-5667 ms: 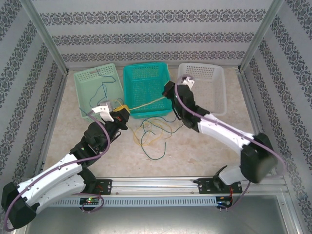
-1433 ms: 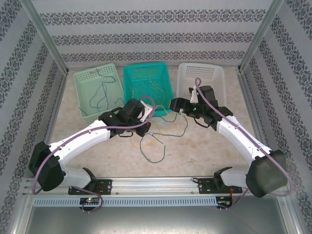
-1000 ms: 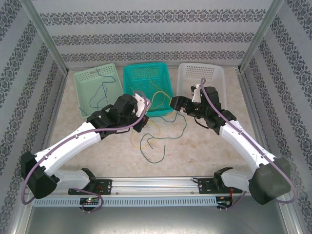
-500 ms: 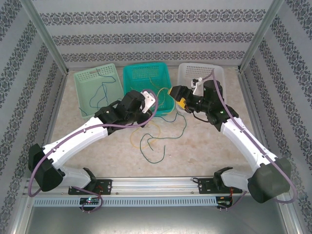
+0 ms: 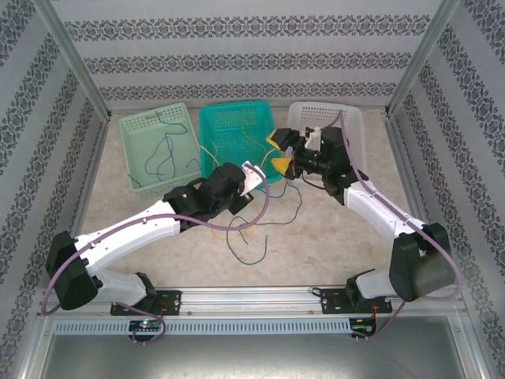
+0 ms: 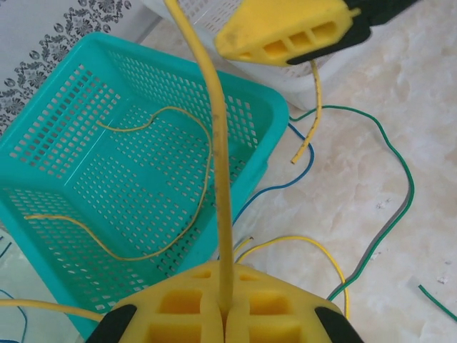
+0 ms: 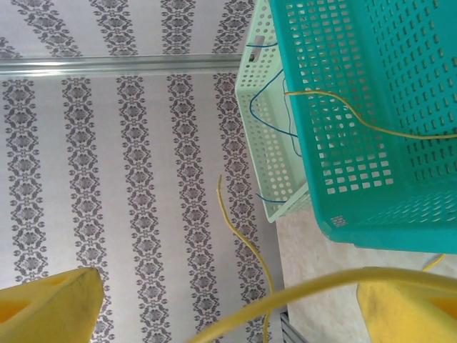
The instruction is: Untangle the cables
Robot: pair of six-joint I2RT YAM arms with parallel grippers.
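Left fingers (image 6: 214, 318): together, clamped on the yellow cable (image 6: 218, 179); the strand leaves my grip at the seam between the pads.
Right fingers (image 5: 281, 163): apart, holding nothing; the same strand passes through the gap between them.
Cable axis: one raised run from my left fingers up and away to my right fingers, beside the near corner of the teal basket (image 6: 178, 68).
Nearer arm: the right; it already straddles the strand, near the left grip.
Contact at right pads: I cannot tell whether the strand touches either pad.
Other cables: the green cable (image 6: 400, 186), the blue cable (image 6: 300, 171) and a yellow loop (image 6: 314, 246) lie loose on the bench (image 6: 428, 107) beneath; one yellow strand lies inside the teal basket.
Next move, as I judge it: close my right fingers across the strand, square to its axis, then let go with my left fingers.
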